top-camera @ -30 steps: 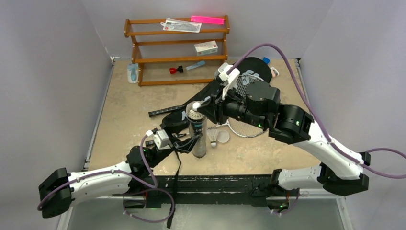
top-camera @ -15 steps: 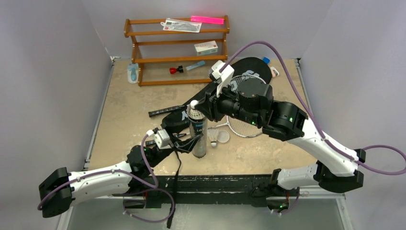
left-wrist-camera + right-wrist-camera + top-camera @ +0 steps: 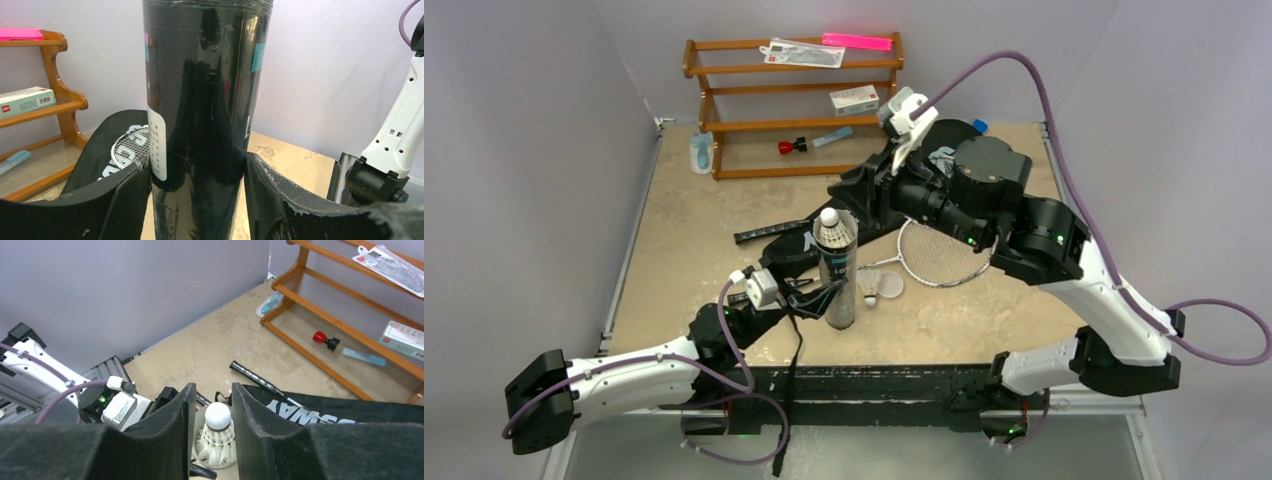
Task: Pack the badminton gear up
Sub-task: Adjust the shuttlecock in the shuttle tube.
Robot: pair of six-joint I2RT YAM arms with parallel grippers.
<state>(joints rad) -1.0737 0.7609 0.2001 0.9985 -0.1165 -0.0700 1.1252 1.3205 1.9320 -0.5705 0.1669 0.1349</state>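
Observation:
The dark tube (image 3: 838, 280) stands upright on the table, and my left gripper (image 3: 822, 294) is shut on its upper part; in the left wrist view both pads press the tube (image 3: 205, 115). A white feather shuttlecock (image 3: 829, 222) sits cork-up in the tube's mouth. My right gripper (image 3: 851, 193) hangs above and behind it, open. In its wrist view the shuttlecock (image 3: 218, 432) shows below the gap between the fingers (image 3: 177, 410), untouched. A second shuttlecock (image 3: 871, 289) lies by a silver racket (image 3: 941, 256). The black CROSSWAY bag (image 3: 949, 150) lies behind.
The brown wooden rack (image 3: 792, 70) stands at the back with a small white box (image 3: 854, 99) and a pink strip (image 3: 857, 41). A black racket handle (image 3: 762, 234) pokes out to the left of the bag. A bag strap (image 3: 792, 390) hangs over the front edge.
My right gripper has opened off the shuttlecock, risen and drawn back toward the rack. The shuttlecock stays in the tube's mouth. The left gripper and the tube have not moved.

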